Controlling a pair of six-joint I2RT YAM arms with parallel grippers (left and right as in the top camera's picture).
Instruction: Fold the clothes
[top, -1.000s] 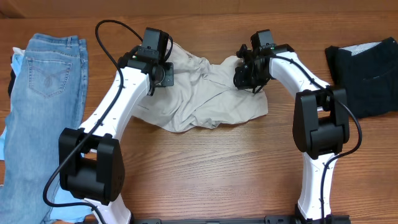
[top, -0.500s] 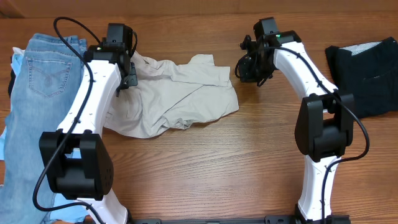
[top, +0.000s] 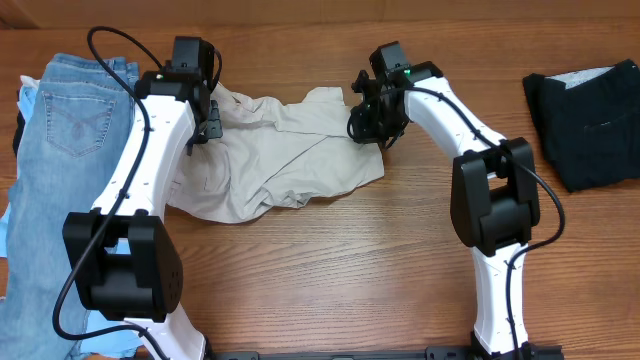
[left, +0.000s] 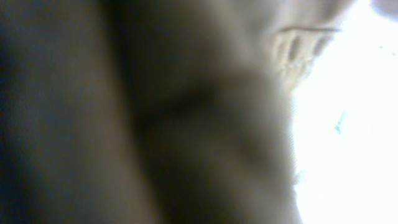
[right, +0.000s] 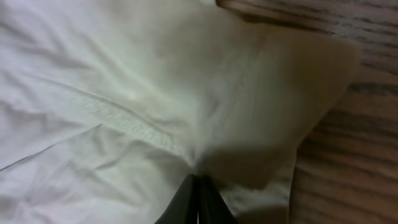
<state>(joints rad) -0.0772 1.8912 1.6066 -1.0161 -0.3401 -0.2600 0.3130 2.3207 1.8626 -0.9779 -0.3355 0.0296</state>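
Note:
The beige khaki shorts (top: 285, 160) lie crumpled and spread across the middle of the table. My left gripper (top: 207, 118) sits at their upper left corner, shut on the cloth. The left wrist view is blocked by blurred dark fabric (left: 186, 124) pressed close to the lens. My right gripper (top: 366, 126) is at the shorts' upper right edge. In the right wrist view its fingers (right: 198, 179) are closed together with a pucker of the shorts' fabric (right: 124, 93) gathered at their tips. The light-blue jeans (top: 70, 170) lie at the far left. The black folded garment (top: 590, 115) lies at the far right.
Bare wooden table (top: 340, 270) shows in front of the shorts and between the arm bases. A bit of light-blue cloth (top: 20, 100) pokes out beside the jeans at the left edge. Wood shows next to the shorts' hem in the right wrist view (right: 348, 162).
One second ago both grippers held the shorts bunched between them. My left gripper dragged them left. My right gripper came off them, then moved left onto their right edge.

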